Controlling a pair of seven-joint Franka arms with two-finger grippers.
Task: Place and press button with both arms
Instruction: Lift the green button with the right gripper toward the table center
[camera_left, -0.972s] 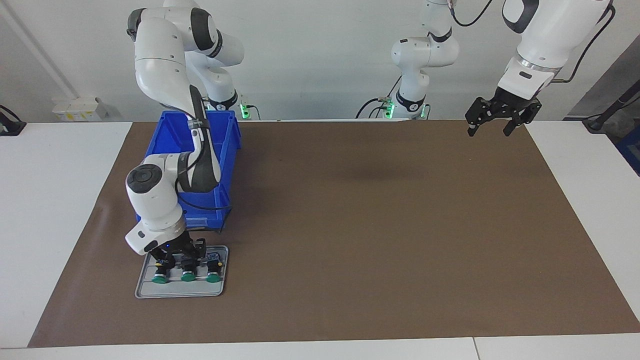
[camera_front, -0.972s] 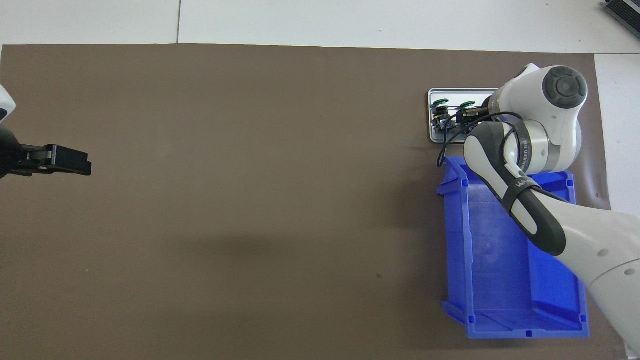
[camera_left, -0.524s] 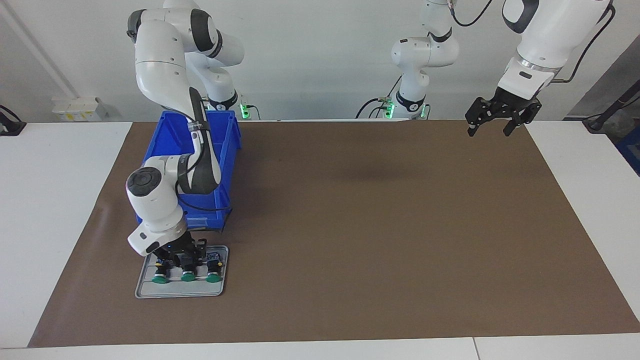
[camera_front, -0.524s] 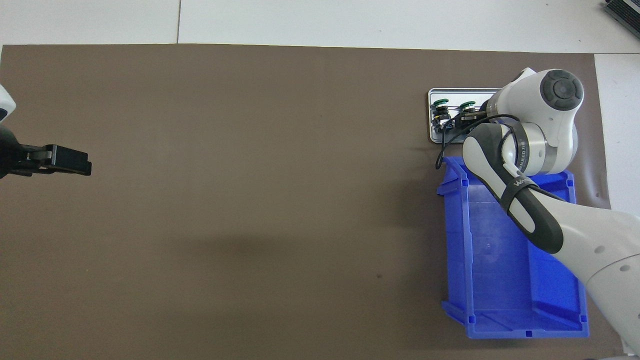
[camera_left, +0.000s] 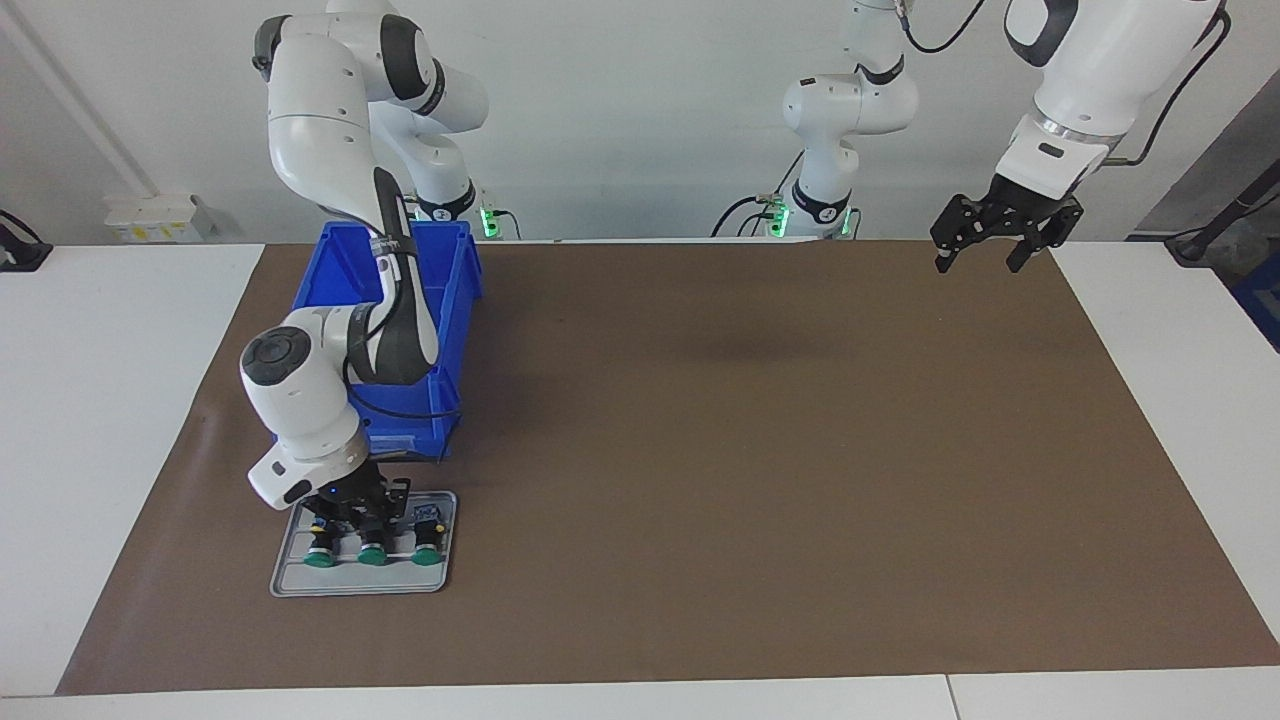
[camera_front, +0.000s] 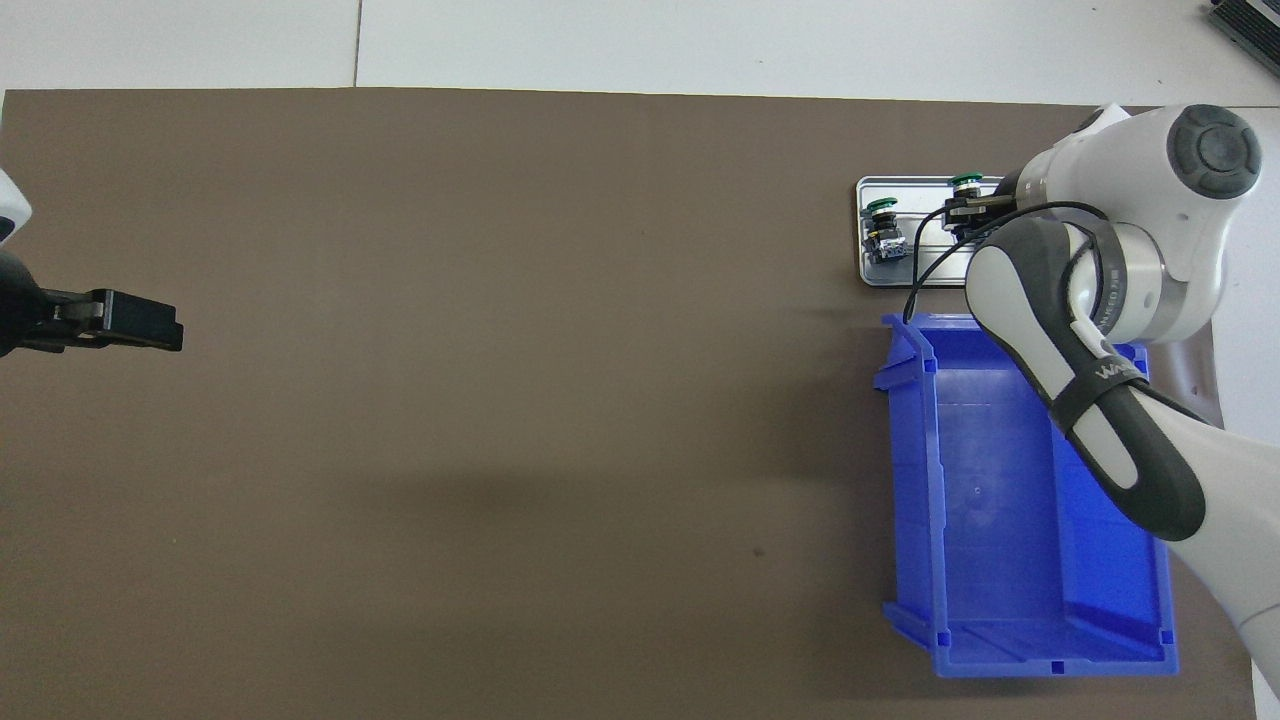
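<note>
Evidently the task is at its first step: nothing has been placed or pressed yet. At the lower left of the facing view, the right gripper (camera_left: 362, 515) is rising above the grey tray (camera_left: 292, 578) and appears closed on the middle button (camera_left: 373, 552) of three green-capped ones; in the overhead view that button (camera_front: 965, 182) looks slightly raised. Carrying, placing and pressing are judged to remain. At the upper right, the left gripper (camera_left: 978, 240) is held open in the air, waiting. A blue bin (camera_left: 456, 300) stands beside the tray; the brown mat (camera_left: 760, 460) is otherwise unobstructed.
</note>
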